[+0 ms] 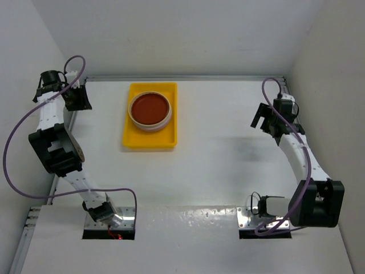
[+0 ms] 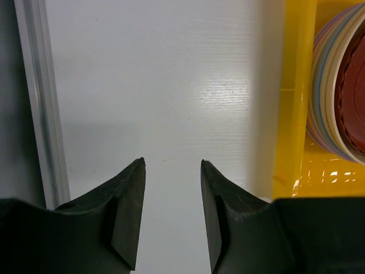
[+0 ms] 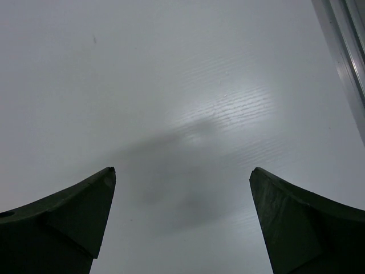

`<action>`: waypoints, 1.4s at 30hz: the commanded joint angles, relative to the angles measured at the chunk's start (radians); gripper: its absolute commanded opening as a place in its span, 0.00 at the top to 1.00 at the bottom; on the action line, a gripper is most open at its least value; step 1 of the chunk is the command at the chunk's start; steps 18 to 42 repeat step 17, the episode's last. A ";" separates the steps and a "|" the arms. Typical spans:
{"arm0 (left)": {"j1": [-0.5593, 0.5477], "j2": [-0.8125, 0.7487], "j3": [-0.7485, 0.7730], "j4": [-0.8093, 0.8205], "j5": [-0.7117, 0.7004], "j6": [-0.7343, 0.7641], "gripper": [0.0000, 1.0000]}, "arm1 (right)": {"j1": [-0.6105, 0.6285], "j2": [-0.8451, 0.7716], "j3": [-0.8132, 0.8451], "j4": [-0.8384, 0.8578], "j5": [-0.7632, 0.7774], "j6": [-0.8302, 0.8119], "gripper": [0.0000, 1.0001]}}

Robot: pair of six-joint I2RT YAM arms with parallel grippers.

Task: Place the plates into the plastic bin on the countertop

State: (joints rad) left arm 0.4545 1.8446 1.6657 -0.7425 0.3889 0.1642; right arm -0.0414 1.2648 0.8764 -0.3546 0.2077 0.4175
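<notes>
**Plates (image 1: 150, 109) stacked in the yellow bin (image 1: 149, 142), toward 11 o'clock on the table (image 1: 228, 154).**
The top one is dark red (pastel rims show beneath it). At 9 o'clock of the bin, the left gripper (image 2: 171, 171) has its jaws partly apart, holding nothing. At 3 o'clock, the right gripper (image 3: 182, 177) is spread wide, holding nothing.

Plain white back wall (image 1: 171, 34) is standing at the far side. A thin silver metal rail (image 1: 228, 78) is running along its foot. The glossy white near panel (image 1: 182, 242) is catching glare. A small red wire (image 1: 116, 233) is showing in its left rectangular cutout (image 1: 94, 234).
</notes>
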 commanded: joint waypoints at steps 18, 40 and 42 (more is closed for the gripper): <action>-0.045 0.044 0.115 0.072 -0.019 -0.057 0.54 | 0.000 -0.113 0.055 0.022 -0.079 0.023 0.00; -0.045 0.044 0.115 0.072 -0.019 -0.057 0.54 | 0.000 -0.113 0.055 0.022 -0.079 0.023 0.00; -0.045 0.044 0.115 0.072 -0.019 -0.057 0.54 | 0.000 -0.113 0.055 0.022 -0.079 0.023 0.00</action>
